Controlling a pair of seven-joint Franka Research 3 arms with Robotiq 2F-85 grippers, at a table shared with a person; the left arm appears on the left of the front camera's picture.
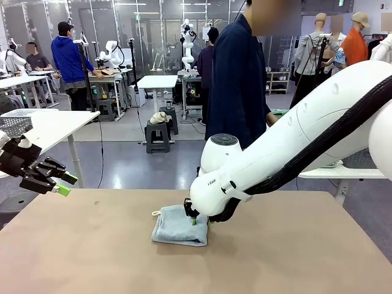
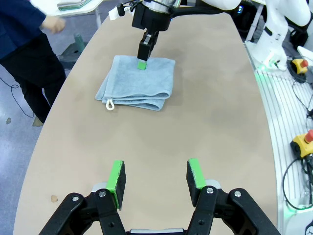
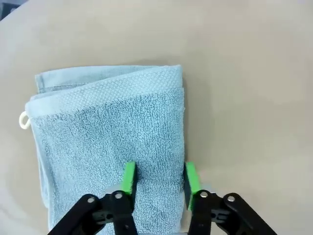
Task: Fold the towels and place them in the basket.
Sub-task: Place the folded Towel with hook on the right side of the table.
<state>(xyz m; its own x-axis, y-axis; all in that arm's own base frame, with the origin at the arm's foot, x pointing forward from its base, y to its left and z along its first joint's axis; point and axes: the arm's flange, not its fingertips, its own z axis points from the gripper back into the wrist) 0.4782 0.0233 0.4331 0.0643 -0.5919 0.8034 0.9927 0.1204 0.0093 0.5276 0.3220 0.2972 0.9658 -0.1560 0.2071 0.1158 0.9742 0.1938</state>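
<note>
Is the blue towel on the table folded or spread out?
Folded. The blue towel lies on the table as a compact rectangle, with stacked layers showing along its edge.

The towel (image 1: 177, 228) lies mid-desk (image 1: 92, 257). The right tool (image 1: 194, 220) stands on the towel's 3 o'clock part, straddling its edge. The left tool (image 1: 64, 184) hangs well apart at the towel's 10 o'clock, over the desk's far corner. A person (image 1: 236, 79) stands beyond the desk at 12 o'clock.

White tables (image 1: 158, 81) are standing on a grey floor (image 1: 122, 165). A black stool (image 1: 156, 138) is sitting nearby. Glass partitions (image 1: 147, 24) are lining the rear.
</note>
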